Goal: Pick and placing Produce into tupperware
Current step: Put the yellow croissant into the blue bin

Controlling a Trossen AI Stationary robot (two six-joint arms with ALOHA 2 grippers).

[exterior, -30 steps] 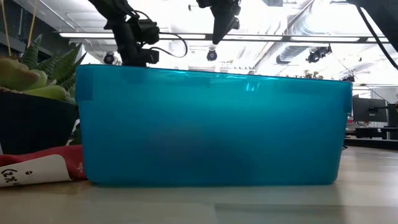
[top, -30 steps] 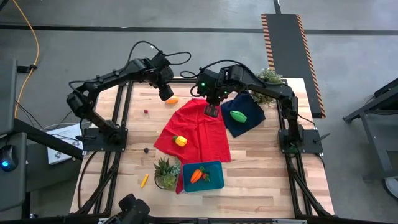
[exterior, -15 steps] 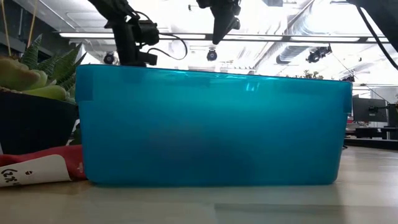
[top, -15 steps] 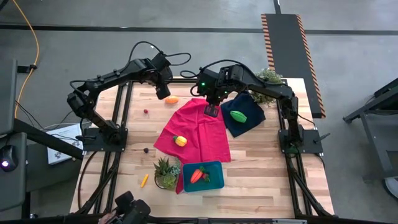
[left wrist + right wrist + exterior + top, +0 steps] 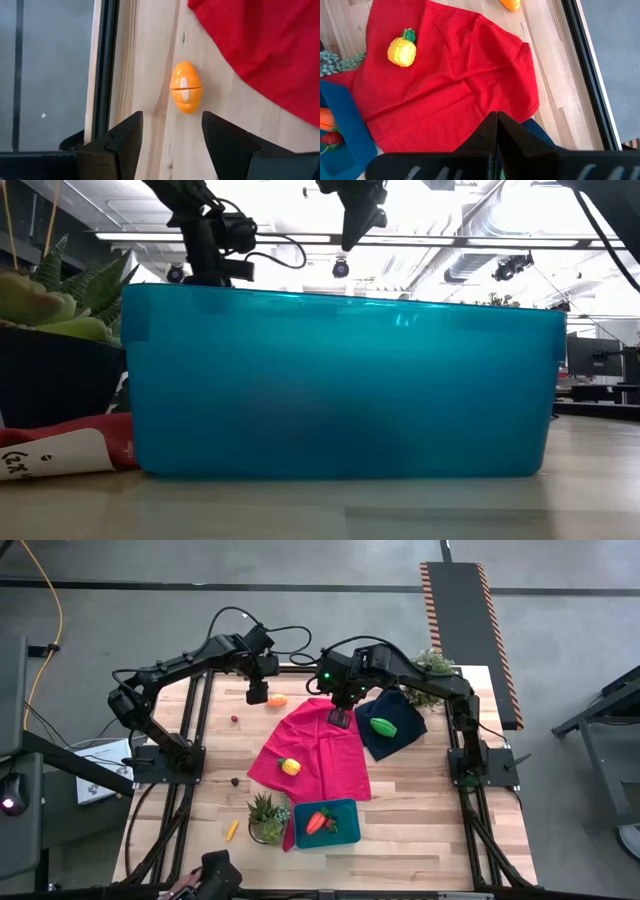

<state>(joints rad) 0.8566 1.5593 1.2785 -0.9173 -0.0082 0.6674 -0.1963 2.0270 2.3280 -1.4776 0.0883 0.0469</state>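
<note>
Since the orange toy fruit [image 5: 185, 93] just beside the red cloth [image 5: 312, 748] looks light, hard, smooth and likely to roll, the left gripper [image 5: 170, 142], jaws wide, should pinch its narrow middle, while the right gripper [image 5: 496, 131] waits closed above that cloth.

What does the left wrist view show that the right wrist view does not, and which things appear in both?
Only the left wrist view shows the left pincer, open, over bare wood just short of the orange piece. Only the right wrist view shows the yellow piece on the red cloth, the teal tupperware and the shut right pincer. Both share the red cloth and the orange piece, which sits at the frame edge in the right wrist view.
</note>
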